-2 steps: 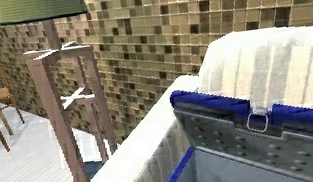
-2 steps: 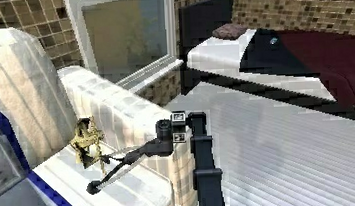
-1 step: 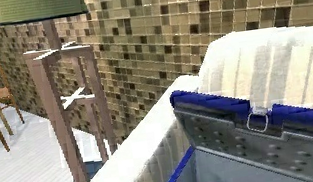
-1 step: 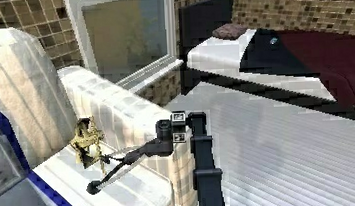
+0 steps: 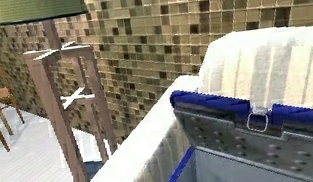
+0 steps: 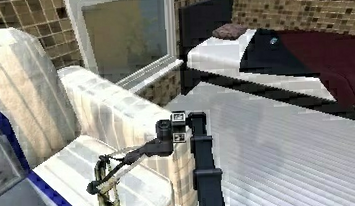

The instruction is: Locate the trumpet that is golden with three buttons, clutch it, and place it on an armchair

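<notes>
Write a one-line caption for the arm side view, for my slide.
Gripper at a white armchair, a small golden thing at its far end; window and bed beyond.

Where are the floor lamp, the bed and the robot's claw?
floor lamp [image 5: 39,5], forward view, on its green shade.
bed [image 6: 322,57], arm side view, on its dark red cover.
claw [image 6: 102,181], arm side view, midway between its fingertips.
</notes>
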Available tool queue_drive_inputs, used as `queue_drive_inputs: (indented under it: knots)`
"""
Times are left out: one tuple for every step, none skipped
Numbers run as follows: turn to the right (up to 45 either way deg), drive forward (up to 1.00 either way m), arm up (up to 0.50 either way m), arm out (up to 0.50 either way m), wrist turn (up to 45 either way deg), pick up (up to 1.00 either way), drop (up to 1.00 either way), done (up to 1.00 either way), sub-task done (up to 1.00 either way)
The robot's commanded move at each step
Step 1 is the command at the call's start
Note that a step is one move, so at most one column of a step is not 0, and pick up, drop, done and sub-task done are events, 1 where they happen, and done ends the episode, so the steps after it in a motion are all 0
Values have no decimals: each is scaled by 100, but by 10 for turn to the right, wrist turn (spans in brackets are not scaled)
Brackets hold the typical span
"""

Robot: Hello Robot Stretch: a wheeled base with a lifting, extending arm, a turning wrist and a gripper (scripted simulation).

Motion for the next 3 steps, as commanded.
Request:
queue_drive_inputs:
  knots:
    - [0,0,10,0,0,0,0,0,0]
    - [0,0,0,-8,0,0,0,0,0]
    - [0,0,0,0,0,0,0,100,0]
